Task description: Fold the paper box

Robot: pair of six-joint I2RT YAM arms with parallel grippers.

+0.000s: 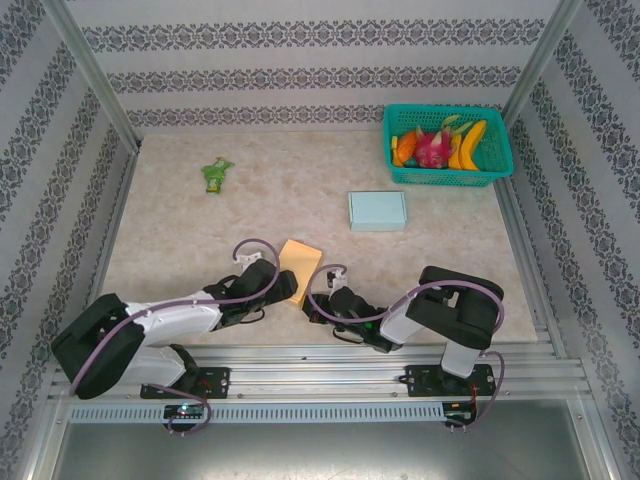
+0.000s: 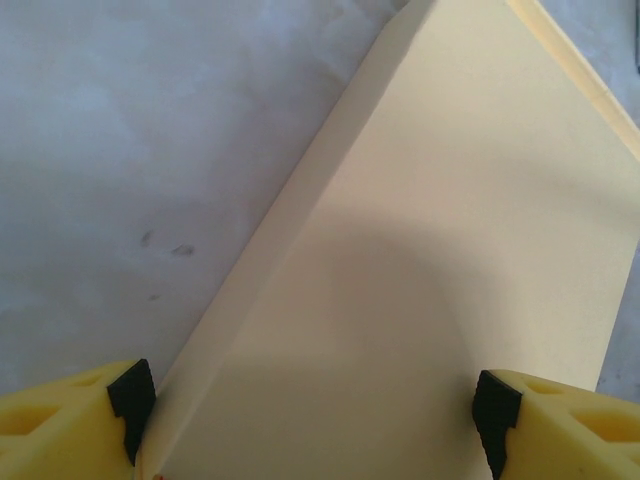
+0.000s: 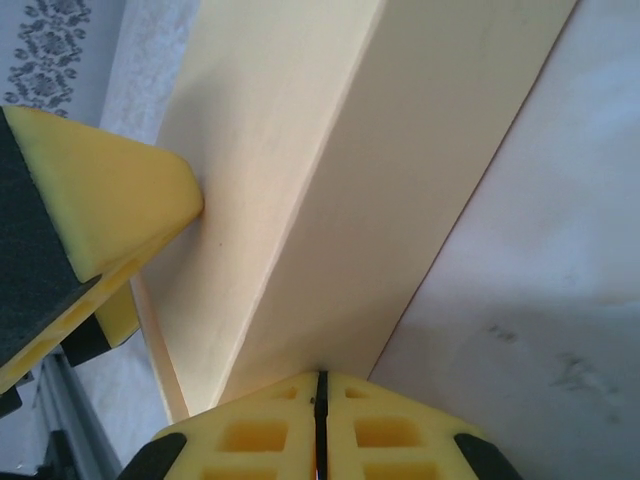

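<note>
- The top external camera looks down from above and behind the arm bases, far enough off to take in the whole table [image 1: 430,270].
- The left wrist camera looks past the left gripper [image 2: 305,410], very close over the yellow paper box [image 2: 450,250].
- The right wrist camera looks past the right gripper [image 3: 320,395], equally close, at the same box.
- All three views share the box.

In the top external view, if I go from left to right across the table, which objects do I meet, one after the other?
small green object → yellow paper box → light blue box → teal basket holding fruit
</note>
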